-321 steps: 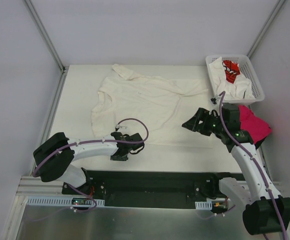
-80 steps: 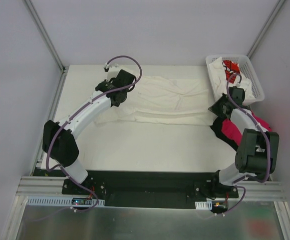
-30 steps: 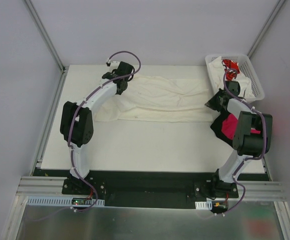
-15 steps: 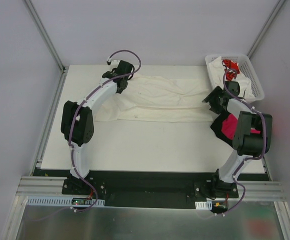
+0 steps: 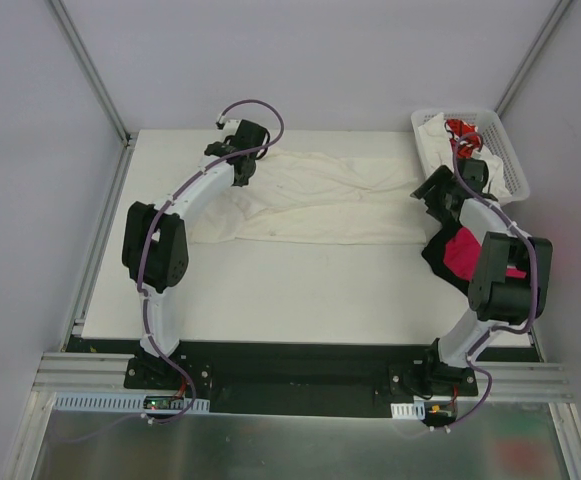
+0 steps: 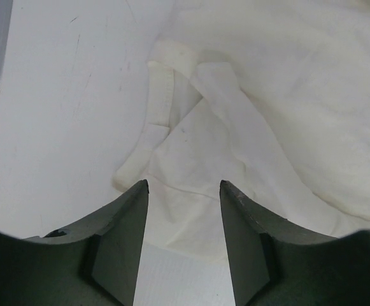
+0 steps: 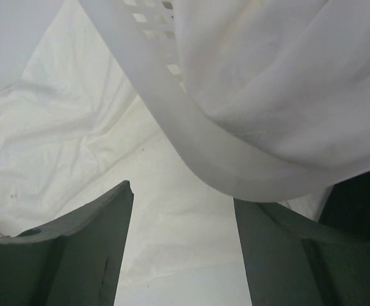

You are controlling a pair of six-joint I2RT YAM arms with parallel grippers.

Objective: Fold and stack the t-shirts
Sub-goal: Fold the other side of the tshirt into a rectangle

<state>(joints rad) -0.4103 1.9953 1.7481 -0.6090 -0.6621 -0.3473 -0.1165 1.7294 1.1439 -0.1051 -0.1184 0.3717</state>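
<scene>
This is a robotics lab cell: plain white panels [image 5: 300, 60] on aluminium frame posts [image 5: 88, 68] box in a white table [image 5: 300, 290], black mounting plate [image 5: 300, 362] bolted along its near edge.

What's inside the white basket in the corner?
White cloth fills the basket, with a red-printed t-shirt on top. The cloth stays inside the rim. Whatever lies underneath is covered, and the right arm hides the basket's near end.

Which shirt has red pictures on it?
The white t-shirt with red print in the basket; the cream t-shirt on the table is plain.
</scene>
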